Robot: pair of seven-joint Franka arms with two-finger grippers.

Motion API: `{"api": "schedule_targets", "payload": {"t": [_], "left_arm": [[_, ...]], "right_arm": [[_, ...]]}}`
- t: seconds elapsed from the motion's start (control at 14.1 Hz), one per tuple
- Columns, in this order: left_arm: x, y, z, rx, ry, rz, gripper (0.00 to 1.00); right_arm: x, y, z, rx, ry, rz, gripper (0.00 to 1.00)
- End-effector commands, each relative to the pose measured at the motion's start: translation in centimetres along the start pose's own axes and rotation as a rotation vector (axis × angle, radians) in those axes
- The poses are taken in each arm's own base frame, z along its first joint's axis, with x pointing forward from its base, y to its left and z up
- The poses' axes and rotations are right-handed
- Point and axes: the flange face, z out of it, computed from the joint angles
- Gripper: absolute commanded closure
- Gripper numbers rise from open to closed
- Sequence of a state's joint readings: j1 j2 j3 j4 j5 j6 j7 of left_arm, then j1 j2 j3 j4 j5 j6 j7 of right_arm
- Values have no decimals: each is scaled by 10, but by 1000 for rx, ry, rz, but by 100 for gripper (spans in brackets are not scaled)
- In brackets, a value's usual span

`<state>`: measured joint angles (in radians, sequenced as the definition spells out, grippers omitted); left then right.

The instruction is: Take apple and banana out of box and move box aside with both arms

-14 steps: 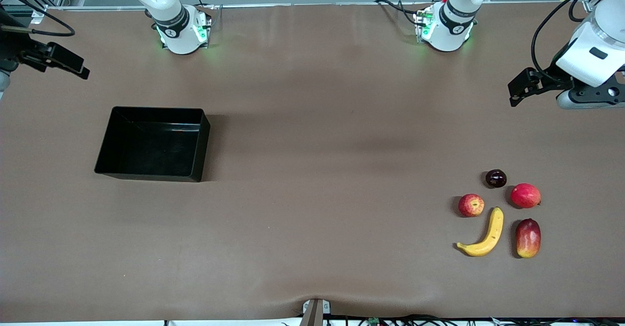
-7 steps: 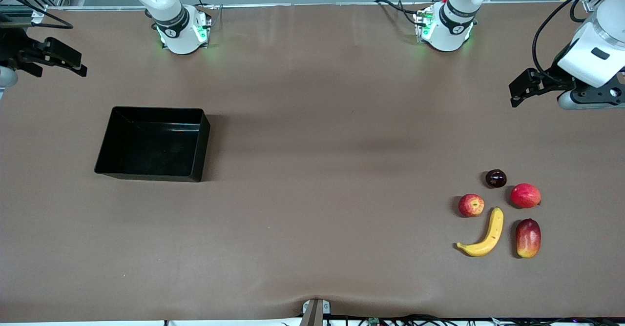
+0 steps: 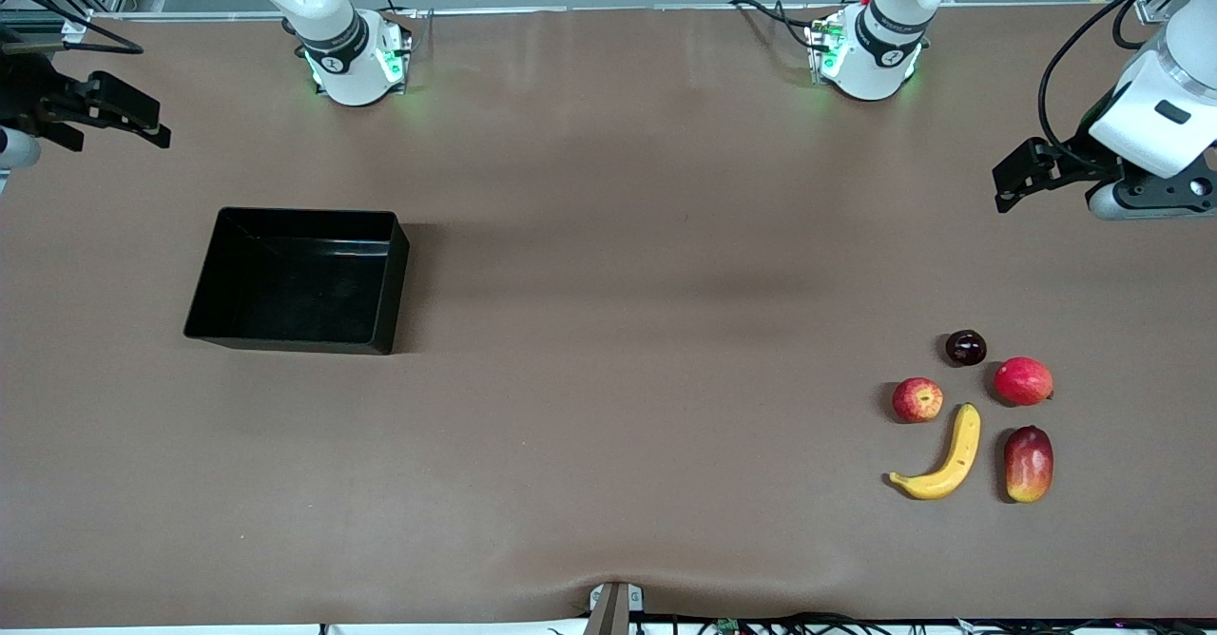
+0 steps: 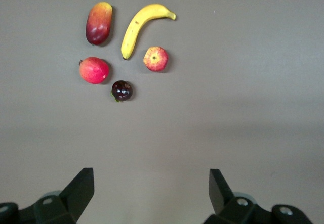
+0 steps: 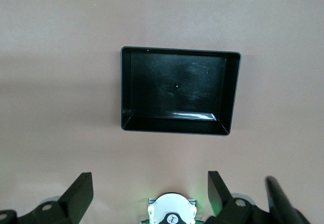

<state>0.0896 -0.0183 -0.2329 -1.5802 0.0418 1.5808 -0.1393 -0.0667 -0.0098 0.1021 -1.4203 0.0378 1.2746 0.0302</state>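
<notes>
The yellow banana point(image 3: 948, 457) and the small red-yellow apple point(image 3: 917, 399) lie on the brown table toward the left arm's end; both also show in the left wrist view, the banana point(image 4: 138, 26) and the apple point(image 4: 155, 58). The glossy black box point(image 3: 299, 279) stands empty toward the right arm's end and also shows in the right wrist view point(image 5: 178, 91). My left gripper point(image 3: 1015, 177) is open and empty, high over bare table at its end point(image 4: 151, 183). My right gripper point(image 3: 119, 117) is open and empty, high over the table's edge at its end point(image 5: 150, 186).
Beside the apple and banana lie a plain red round fruit point(image 3: 1023, 380), an oblong red-yellow mango point(image 3: 1029, 463) and a small dark round fruit point(image 3: 965, 347). The two arm bases point(image 3: 357, 60) point(image 3: 867, 55) stand along the table's edge farthest from the front camera.
The right gripper has drifted slightly toward its end of the table. The left gripper has not moved. The fruits and the box have not moved.
</notes>
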Motion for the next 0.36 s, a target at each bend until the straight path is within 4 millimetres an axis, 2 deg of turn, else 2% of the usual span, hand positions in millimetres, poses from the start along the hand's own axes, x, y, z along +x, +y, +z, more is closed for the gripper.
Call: {"api": "schedule_targets", "payload": {"t": [0.0, 0.28], "left_arm": [[-4, 1, -8, -28, -14, 3, 0], [-4, 2, -8, -30, -14, -3, 0]], "right_arm": [[-10, 0, -3, -18, 10, -9, 0], [-10, 2, -3, -17, 9, -5, 0]]}}
